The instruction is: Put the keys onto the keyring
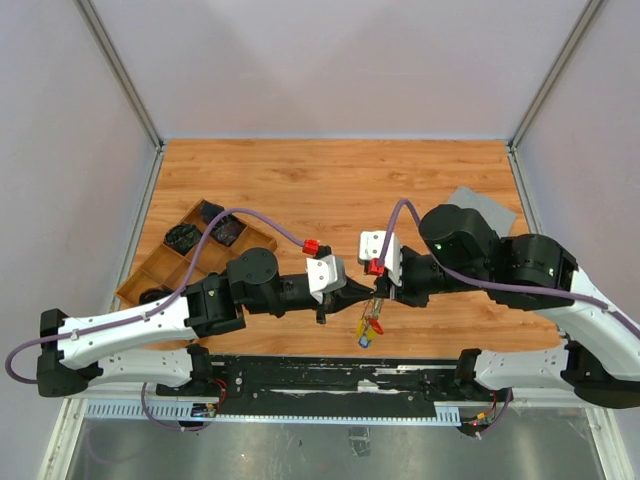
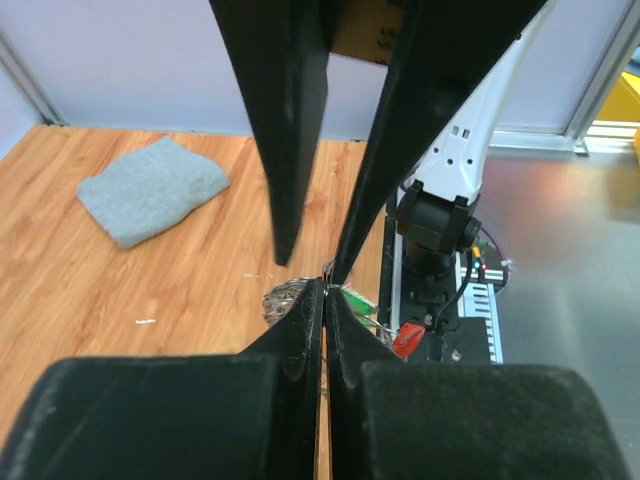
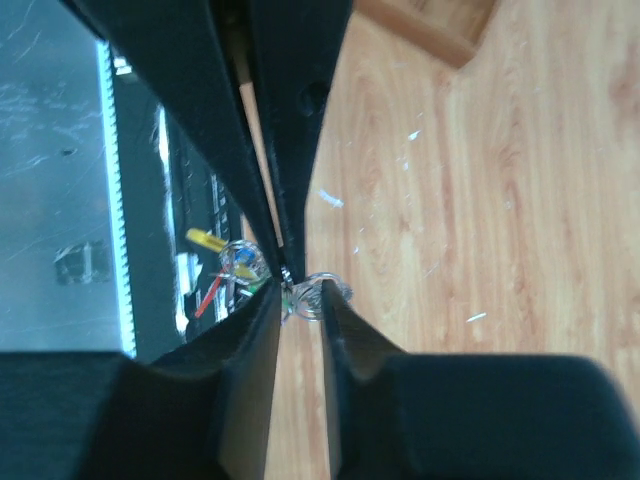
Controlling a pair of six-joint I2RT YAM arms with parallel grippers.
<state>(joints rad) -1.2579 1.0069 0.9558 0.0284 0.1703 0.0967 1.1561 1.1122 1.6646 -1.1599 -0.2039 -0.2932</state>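
1. My left claw (image 2: 324,292): two matt black fingers tapering to wedges, tips pressed together and pinching the keyring (image 3: 318,297) by its wire
2. My right claw (image 3: 298,292): the same matt black wedges, slightly spread with a narrow gap at the tips; it meets my left claw tip to tip, and the ring's coil sits at that gap; I cannot tell whether either pad touches it
3. Keyring: thin bright silver wire, round and coiled, held off the table right where both claws meet
4. Keys (image 1: 370,325): tiny, with glossy plastic heads, hanging in a bunch just below both claws; green head (image 2: 352,296) nearest my left fingertips, red (image 2: 405,338) lower, yellow (image 3: 205,238) off to one side of my right claw
5. Table (image 2: 120,290): smooth orange-brown wood grain, beneath both claws
6. Cloth (image 2: 152,188): grey, soft and felt-like, folded, lying flat well beyond my left fingertips
7. Tray (image 1: 160,270): brown wood, divided into compartments, well behind my left claw beside its arm
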